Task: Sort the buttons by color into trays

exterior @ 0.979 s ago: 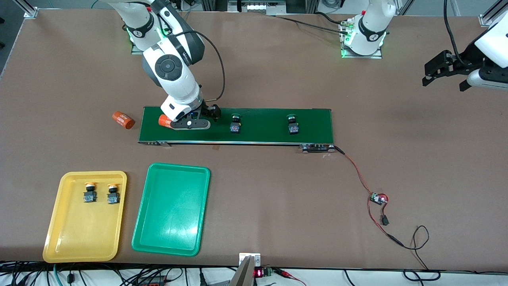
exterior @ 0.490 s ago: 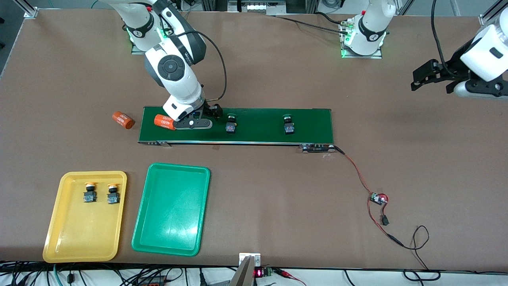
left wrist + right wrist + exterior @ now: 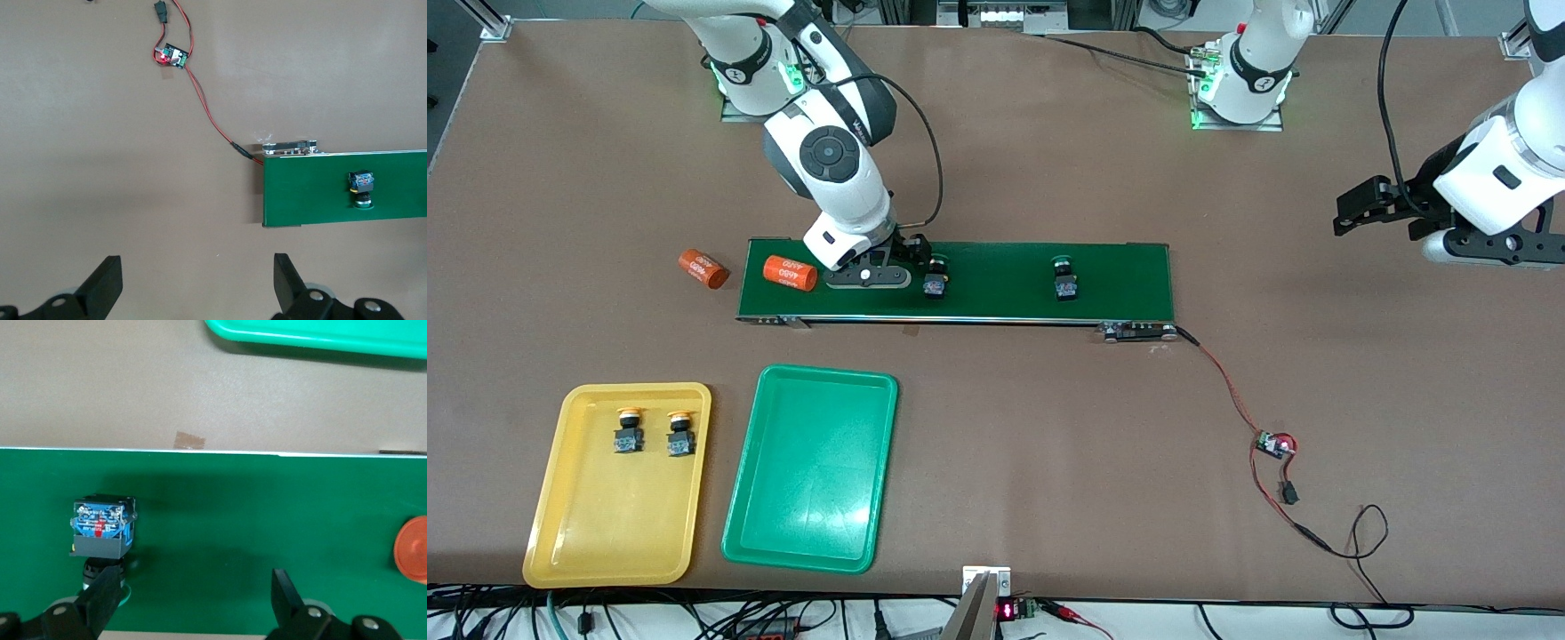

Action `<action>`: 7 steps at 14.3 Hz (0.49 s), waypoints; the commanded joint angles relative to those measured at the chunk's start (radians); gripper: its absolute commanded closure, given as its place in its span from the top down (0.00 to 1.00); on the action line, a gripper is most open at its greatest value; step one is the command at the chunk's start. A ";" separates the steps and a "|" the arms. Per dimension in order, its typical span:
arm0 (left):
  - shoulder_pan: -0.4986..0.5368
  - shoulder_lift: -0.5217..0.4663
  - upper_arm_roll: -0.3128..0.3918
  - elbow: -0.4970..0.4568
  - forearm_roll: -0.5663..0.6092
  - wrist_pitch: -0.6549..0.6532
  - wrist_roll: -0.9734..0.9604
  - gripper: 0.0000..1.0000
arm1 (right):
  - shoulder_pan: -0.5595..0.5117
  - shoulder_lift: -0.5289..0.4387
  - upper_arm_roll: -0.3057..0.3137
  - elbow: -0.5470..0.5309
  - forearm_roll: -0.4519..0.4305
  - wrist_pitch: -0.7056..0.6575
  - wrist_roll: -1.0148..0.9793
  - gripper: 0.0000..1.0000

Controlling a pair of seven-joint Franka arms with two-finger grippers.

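Two green-capped buttons (image 3: 935, 279) (image 3: 1064, 281) ride on the dark-green conveyor belt (image 3: 996, 293). Two yellow-capped buttons (image 3: 629, 431) (image 3: 680, 436) sit in the yellow tray (image 3: 605, 524). The green tray (image 3: 809, 498) beside it holds nothing. My right gripper (image 3: 891, 267) hangs open low over the belt. In the right wrist view that gripper (image 3: 193, 600) has one finger right beside the closer green button (image 3: 100, 528), which lies outside the gap. My left gripper (image 3: 1378, 222) (image 3: 197, 280) is open over bare table off the belt's left-arm end, where the other green button (image 3: 361, 187) shows.
One orange cylinder (image 3: 790, 273) lies on the belt at the right arm's end, and another (image 3: 703, 268) rests on the table just off it. A red-and-black wire with a small circuit board (image 3: 1272, 443) trails from the belt's left-arm end toward the front camera.
The belt has carried both green buttons and the orange cylinder toward the right arm's end. My right gripper has barely moved; the belt has brought the closer button to it. The left gripper has moved toward the belt.
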 commanded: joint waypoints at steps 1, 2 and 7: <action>0.006 0.009 0.003 0.011 -0.021 0.019 0.001 1.00 | 0.006 0.014 -0.006 0.022 -0.025 -0.007 0.023 1.00; 0.005 0.044 0.003 0.014 -0.022 0.016 -0.001 1.00 | 0.005 0.014 -0.007 0.022 -0.025 -0.007 0.023 1.00; -0.008 0.049 -0.014 0.031 0.096 0.027 -0.053 1.00 | 0.002 0.016 -0.009 0.029 -0.020 -0.007 0.025 1.00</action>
